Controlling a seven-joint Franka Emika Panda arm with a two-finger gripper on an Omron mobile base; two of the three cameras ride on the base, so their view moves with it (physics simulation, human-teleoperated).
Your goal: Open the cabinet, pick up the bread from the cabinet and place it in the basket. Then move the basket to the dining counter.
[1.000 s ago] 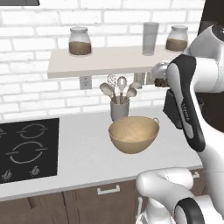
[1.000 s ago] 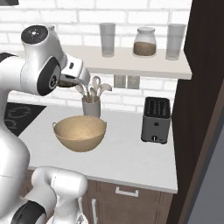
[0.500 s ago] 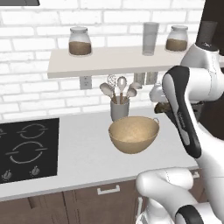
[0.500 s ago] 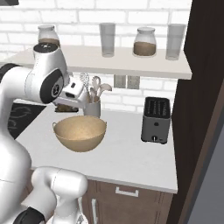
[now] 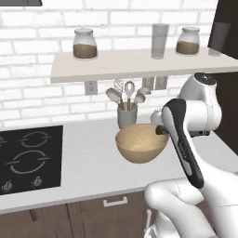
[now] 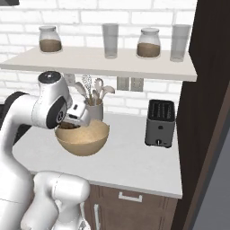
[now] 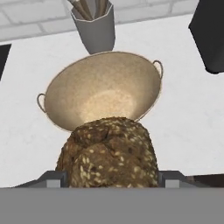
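The bread (image 7: 109,153), a dark brown seeded roll, fills the lower middle of the hand view, and my gripper (image 7: 111,179) is shut on it from both sides. Beyond it the round tan basket (image 7: 103,87) lies open and empty on the white worktop. In the left base view the gripper (image 5: 160,130) holds the bread (image 5: 161,132) at the right rim of the basket (image 5: 139,145). In the right base view the gripper (image 6: 70,125) hangs at the left rim of the basket (image 6: 83,140), and the arm hides most of the bread.
A grey utensil cup (image 5: 127,115) stands just behind the basket. A black toaster (image 6: 161,122) sits to the right, and a black cooktop (image 5: 28,155) to the left. A shelf (image 5: 135,62) overhead carries jars and glasses. A tall dark cabinet (image 6: 211,112) closes the right side.
The arm has swung down from in front of the shelf and toward the basket with the bread in its grip. The basket has not moved.
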